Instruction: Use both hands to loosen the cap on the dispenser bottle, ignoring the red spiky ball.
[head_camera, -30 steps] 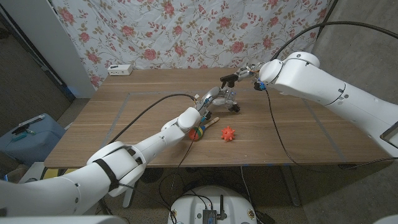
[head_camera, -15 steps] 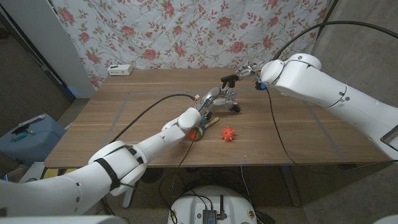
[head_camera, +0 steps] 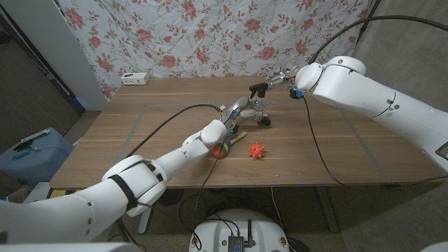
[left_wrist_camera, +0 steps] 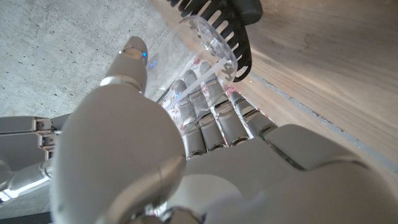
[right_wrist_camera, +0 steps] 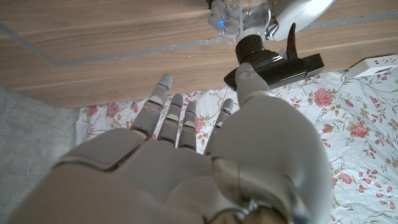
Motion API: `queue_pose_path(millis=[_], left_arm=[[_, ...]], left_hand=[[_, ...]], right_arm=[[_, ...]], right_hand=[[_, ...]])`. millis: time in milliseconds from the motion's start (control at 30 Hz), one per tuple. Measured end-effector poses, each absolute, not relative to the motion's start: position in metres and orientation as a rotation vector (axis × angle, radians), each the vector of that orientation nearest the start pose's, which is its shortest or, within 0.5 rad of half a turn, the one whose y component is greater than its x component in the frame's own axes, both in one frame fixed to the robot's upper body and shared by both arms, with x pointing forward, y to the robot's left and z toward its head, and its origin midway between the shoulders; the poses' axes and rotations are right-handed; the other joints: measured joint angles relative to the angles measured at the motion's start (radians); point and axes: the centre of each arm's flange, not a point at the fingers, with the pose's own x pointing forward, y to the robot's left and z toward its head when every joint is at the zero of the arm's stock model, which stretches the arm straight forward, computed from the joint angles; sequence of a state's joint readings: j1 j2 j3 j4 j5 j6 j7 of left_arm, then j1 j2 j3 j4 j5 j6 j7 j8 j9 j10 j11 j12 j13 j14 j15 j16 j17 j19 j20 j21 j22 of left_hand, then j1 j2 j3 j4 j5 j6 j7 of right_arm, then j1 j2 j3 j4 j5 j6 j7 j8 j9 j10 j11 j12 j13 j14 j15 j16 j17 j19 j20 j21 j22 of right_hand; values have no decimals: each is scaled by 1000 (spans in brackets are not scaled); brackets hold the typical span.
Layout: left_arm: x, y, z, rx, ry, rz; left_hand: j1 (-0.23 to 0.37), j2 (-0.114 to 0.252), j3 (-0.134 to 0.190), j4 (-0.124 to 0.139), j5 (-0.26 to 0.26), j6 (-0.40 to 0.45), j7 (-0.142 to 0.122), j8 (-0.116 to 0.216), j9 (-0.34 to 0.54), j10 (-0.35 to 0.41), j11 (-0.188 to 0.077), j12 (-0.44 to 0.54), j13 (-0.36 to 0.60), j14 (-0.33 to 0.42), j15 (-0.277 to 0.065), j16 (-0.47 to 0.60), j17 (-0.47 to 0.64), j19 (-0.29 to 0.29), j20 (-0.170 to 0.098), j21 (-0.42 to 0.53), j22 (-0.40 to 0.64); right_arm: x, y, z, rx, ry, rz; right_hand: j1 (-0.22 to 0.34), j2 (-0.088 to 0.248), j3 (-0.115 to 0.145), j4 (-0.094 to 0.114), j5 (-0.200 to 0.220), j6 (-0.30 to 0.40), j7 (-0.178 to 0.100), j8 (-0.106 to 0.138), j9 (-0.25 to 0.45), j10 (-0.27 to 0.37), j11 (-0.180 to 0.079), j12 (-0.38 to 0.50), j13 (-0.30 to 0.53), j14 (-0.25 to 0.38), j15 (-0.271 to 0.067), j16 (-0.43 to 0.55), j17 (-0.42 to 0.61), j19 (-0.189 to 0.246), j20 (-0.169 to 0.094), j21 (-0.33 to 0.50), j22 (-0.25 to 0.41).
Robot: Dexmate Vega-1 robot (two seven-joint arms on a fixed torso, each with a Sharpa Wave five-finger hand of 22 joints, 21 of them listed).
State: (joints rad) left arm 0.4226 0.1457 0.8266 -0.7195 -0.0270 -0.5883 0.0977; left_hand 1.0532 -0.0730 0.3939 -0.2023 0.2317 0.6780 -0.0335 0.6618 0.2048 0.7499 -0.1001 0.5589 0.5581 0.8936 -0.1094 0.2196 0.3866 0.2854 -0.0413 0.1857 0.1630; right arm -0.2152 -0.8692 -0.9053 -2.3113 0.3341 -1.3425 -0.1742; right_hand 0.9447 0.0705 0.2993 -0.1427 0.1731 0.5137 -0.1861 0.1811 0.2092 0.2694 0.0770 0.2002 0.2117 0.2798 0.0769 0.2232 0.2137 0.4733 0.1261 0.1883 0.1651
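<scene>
- Head view: the dispenser bottle (head_camera: 250, 110) is standing near the middle of the wooden table (head_camera: 140, 140), with the left hand (head_camera: 234, 113) wrapping around its clear body. The right hand (head_camera: 280, 77) is hovering just beside the black cap (head_camera: 256, 88); whether it is touching is unclear. The red spiky ball (head_camera: 257, 150) is lying apart, nearer the robot.
- Left wrist view: the left hand (left_wrist_camera: 205, 124) is reaching its fingers up against the bottle's clear base (left_wrist_camera: 205, 37).
- Right wrist view: the right hand (right_wrist_camera: 186, 124) is keeping its fingers straight and slightly apart, the thumb tip meeting the black cap (right_wrist_camera: 273, 65).
</scene>
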Motion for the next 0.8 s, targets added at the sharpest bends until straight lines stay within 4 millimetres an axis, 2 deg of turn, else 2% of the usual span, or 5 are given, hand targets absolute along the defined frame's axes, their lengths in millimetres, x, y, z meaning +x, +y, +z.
queue_pose_path(millis=[167, 433, 667, 733, 800], left_arm=[[684, 42, -9, 589, -798, -455], [682, 46, -6, 588, -805, -445], [681, 49, -5, 591, -803, -438], [681, 50, -4, 592, -803, -436], [681, 51, -4, 593, -802, -434]], left_hand=[[0, 0, 0, 0, 0, 0, 0, -1, 0, 0, 0, 0, -4, 0, 0, -3, 1, 0, 0, 0, 0], [0, 0, 0, 0, 0, 0, 0, -2, 0, 0, 0, 0, 1, 0, 0, -3, 1, 0, 0, 0, 0], [0, 0, 4, -4, 0, 0, 0, -6, 0, 0, 0, -2, 2, 0, 0, -3, 1, 0, 0, 0, 0], [0, 0, 4, -4, 0, 0, 0, -6, 0, 0, 0, -2, 2, 0, 0, -3, 1, 0, 0, 0, 0], [0, 0, 4, -4, 0, 0, 0, -7, 0, 0, 0, -3, 2, 0, 0, -5, 1, 0, 0, 0, 0]], right_arm=[[500, -166, 140, -1130, -192, -40], [499, -164, 145, -1197, -202, 3], [499, -162, 150, -1261, -224, 27], [498, -161, 151, -1280, -234, 33], [498, -161, 152, -1298, -237, 38]], right_hand=[[-22, -20, -22, 8, 0, -39, 8, -4, 0, 0, 0, 0, 0, -11, 11, -5, -5, -18, 18, -4, 0], [-54, -35, -39, 16, 0, -90, 12, -7, 0, -1, 1, 0, 0, -25, 14, -13, -5, -31, 31, -4, 0], [-66, -47, -52, 13, 5, -115, 3, -7, 0, 31, -31, 16, 5, -32, 7, -13, -9, -39, 39, -4, 0], [-71, -52, -55, 16, 5, -121, 8, -7, 0, 39, -39, 19, 7, -32, 7, -13, -9, -39, 39, -4, 0], [-76, -57, -58, 13, 8, -127, 2, -7, 0, 43, -58, 23, 9, -28, -4, -13, -9, -43, 43, -4, 0]])
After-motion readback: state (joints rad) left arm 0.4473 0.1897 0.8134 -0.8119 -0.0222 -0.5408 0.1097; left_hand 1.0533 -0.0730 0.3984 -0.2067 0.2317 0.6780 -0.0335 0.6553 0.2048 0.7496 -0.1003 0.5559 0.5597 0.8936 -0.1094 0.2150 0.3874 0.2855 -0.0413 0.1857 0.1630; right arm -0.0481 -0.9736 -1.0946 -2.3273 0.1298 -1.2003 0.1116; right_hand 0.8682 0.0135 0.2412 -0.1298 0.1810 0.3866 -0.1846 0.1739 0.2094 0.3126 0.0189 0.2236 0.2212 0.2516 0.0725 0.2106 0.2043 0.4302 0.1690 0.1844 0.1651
